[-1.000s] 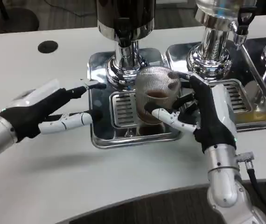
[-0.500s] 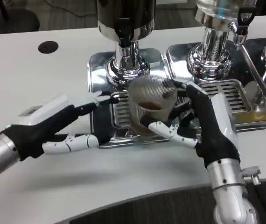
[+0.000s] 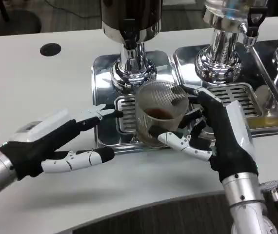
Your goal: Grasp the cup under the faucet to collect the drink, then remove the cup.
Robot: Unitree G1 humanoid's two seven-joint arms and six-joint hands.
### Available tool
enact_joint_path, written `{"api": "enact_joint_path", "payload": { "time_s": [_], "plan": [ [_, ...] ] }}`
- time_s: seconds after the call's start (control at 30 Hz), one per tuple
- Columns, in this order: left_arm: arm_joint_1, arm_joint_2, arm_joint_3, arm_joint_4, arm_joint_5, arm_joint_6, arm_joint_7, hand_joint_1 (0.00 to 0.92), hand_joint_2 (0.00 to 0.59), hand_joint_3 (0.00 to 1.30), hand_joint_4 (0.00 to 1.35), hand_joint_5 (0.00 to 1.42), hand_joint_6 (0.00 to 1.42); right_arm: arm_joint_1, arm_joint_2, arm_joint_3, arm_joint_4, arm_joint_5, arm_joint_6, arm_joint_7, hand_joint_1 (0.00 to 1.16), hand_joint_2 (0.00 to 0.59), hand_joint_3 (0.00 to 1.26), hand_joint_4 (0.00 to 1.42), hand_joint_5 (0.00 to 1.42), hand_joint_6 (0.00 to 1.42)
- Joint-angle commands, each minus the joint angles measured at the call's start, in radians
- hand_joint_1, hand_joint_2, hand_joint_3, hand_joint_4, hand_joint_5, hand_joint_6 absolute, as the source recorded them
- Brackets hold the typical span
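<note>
On a white table (image 3: 41,87), polished drink dispensers stand over chrome drip trays, and we are well into the job. The ribbed clear cup (image 3: 161,113) holds a dark drink in its bottom, so we judge the collecting done; what is left is carrying the cup away. It sits over the grille of the drip tray (image 3: 102,78), just in front of the base of the dark dispenser (image 3: 131,29), whether resting or raised a little we cannot tell. Our right hand (image 3: 216,131) wraps the cup from the right side: a thumb curls round the lower front of the wall while the fingers (image 3: 190,92) close behind it, palm facing left, silver forearm rising from the table's near edge. Our left hand (image 3: 56,141) lies low at the left of the tray, holding nothing, fingers apart and stretched toward the tray, the upper fingertips over the grille's edge and just short of the cup. A second dispenser (image 3: 224,44) stands to the right over its own tray.
</note>
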Motion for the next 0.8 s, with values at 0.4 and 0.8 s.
{"api": "enact_joint_path", "payload": {
  "time_s": [0.4, 0.8],
  "plan": [
    [0.115, 0.042, 0.076, -0.162, 0.085, 0.090, 0.062, 0.000, 0.153, 0.08, 0.00, 0.00, 0.15, 0.013, 0.006, -0.003, -0.034, 0.003, -0.013, -0.001, 0.68, 0.192, 0.49, 0.54, 0.74, 1.00],
    [0.127, 0.045, 0.089, -0.183, 0.093, 0.109, 0.070, 0.000, 0.148, 0.06, 0.00, 0.00, 0.11, 0.010, 0.005, -0.010, -0.026, 0.009, -0.014, 0.005, 0.68, 0.194, 0.50, 0.54, 0.75, 1.01]
  ]
}}
